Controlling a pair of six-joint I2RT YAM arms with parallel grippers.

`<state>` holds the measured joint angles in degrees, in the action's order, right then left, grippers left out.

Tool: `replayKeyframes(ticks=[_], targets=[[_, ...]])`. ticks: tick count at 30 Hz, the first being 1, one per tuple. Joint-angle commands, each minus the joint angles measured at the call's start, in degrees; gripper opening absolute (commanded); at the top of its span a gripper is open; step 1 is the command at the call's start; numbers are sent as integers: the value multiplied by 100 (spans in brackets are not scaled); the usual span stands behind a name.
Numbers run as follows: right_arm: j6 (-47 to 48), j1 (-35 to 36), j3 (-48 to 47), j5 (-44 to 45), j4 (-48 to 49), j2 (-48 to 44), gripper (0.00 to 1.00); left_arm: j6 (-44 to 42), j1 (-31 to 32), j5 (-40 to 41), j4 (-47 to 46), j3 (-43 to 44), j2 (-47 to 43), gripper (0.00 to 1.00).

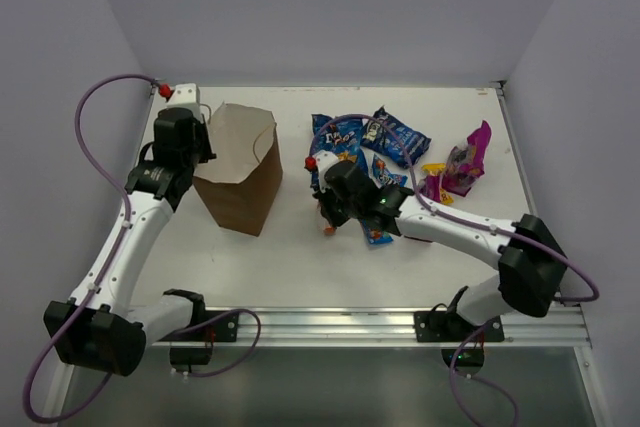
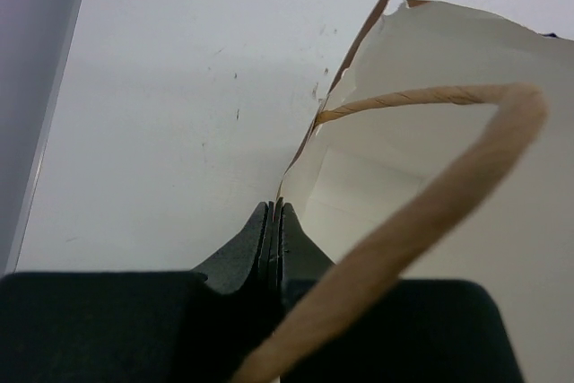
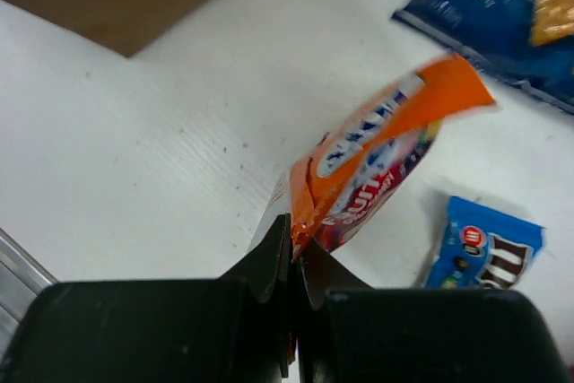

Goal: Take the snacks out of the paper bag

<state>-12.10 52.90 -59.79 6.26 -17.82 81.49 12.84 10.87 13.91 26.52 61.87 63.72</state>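
The brown paper bag (image 1: pixel 240 162) stands at the left, mouth open. My left gripper (image 1: pixel 205 137) is shut on its left rim; in the left wrist view (image 2: pixel 274 213) the paper edge (image 2: pixel 421 177) sits between the jaws and a twisted handle (image 2: pixel 430 213) loops in front. My right gripper (image 1: pixel 327 209) is shut on the end of an orange-red snack bag (image 3: pixel 386 163), held just above the table right of the paper bag. Blue chip bags (image 1: pixel 340 135), a blue candy pack (image 3: pixel 489 253) and purple bags (image 1: pixel 465 162) lie on the table to the right.
Small yellow packs (image 1: pixel 436 171) lie by the purple bags. A blue chip bag (image 3: pixel 502 15) shows at the top right of the right wrist view. The table's front rail (image 1: pixel 330 325) runs between the arm bases; grey walls close the left, back and right.
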Motion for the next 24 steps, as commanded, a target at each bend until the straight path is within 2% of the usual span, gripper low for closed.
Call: replayKeyframes(ticks=[1, 2, 3, 5, 6, 8, 9, 12, 14, 16, 17, 24], targets=[[-284, 88, -444, -756, 552, 531, 0, 184, -208, 68, -226, 343, 131, 0], [-258, 141, -568, -871, 456, 647, 1, 192, -322, 76, -279, 378, 201, 0], [-223, 246, -691, -1020, 412, 744, 19, 210, -384, 42, -297, 422, 245, 0], [-179, 282, -929, -1214, 341, 833, 46, 245, -577, -20, -349, 581, 412, 0], [-188, 282, -964, -1415, 324, 798, 64, 271, -639, -107, -367, 703, 465, 0], [-179, 282, -1034, -1575, 289, 544, 80, 307, -788, -195, -402, 826, 658, 0], [-127, 282, -1061, -1732, 271, 430, 84, 307, -832, -213, -420, 931, 711, 0], [75, 282, -1175, -1787, 87, -115, 93, 316, -990, -353, -543, 1133, 974, 0], [224, 273, -1088, -1393, -2, -570, 97, 333, -1078, -450, -613, 1309, 1202, 0], [322, 247, -983, -1093, -11, -879, 98, 350, -1087, -538, -736, 1442, 1352, 0], [357, 194, -938, -892, -37, -1020, 98, 368, -1288, -608, -823, 1529, 1536, 0], [392, -113, -315, -380, -63, -2233, 99, 377, -1667, -1328, -1088, 2425, 2574, 0]])
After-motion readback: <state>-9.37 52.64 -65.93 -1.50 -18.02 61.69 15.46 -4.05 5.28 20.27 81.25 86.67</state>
